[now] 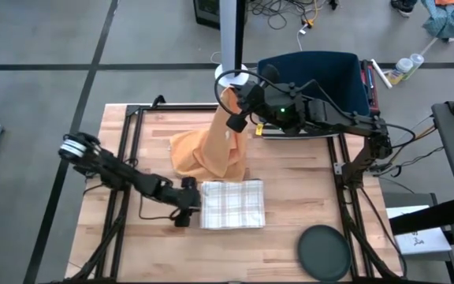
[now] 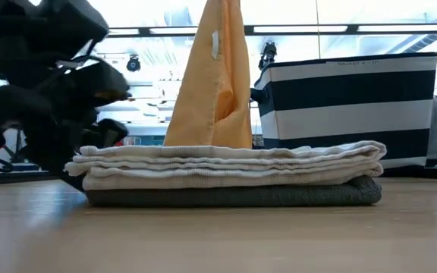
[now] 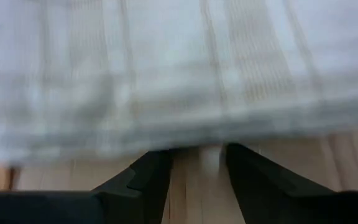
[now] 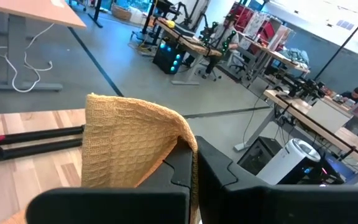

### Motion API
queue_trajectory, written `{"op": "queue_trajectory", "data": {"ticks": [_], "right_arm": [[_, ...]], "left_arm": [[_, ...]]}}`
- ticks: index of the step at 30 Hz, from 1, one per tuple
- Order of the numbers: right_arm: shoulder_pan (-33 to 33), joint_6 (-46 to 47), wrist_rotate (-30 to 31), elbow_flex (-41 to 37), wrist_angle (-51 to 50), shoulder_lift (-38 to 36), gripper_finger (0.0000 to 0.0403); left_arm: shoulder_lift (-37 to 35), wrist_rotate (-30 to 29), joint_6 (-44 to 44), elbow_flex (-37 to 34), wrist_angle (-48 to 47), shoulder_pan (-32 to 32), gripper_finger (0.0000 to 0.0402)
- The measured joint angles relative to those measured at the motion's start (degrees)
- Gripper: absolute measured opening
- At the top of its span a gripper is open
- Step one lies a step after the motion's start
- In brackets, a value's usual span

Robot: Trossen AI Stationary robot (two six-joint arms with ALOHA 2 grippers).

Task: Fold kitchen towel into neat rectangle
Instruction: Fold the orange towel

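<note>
The right hand (image 1: 232, 122) is closed on the yellow towel (image 1: 211, 150), holding it up over the far worktop (image 1: 290, 166). The left hand (image 1: 189, 207), fingers apart, sits beside the folded white towel (image 1: 233, 203).

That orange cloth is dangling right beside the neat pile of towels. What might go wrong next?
The right gripper pinches only one edge of the orange towel, so it may slip free and drop in a heap. Its lower part sags on the table close to the folded plaid towel, so moving it might disturb that stack. The left gripper, open, sits at the stack's edge and could nudge the layers askew.
</note>
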Motion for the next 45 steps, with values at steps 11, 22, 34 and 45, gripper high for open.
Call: {"op": "queue_trajectory", "data": {"ticks": [11,22,34,45], "right_arm": [[0.0,0.0,0.0,0.0,-0.4,0.0,0.0000],[0.0,0.0,0.0,0.0,-1.1,0.0,0.0000],[0.0,1.5,0.0,0.0,-2.0,0.0,0.0000],[0.0,0.8,0.5,0.0,-2.5,0.0,0.0000]], "left_arm": [[14.3,9.2,8.7,16.1,0.6,6.9,0.0153],[28.5,21.6,21.8,36.1,-1.2,9.1,0.0153],[30.3,22.6,23.8,41.0,-0.7,15.1,0.0153],[18.9,21.9,22.3,38.5,-22.2,14.9,0.0153]]}}
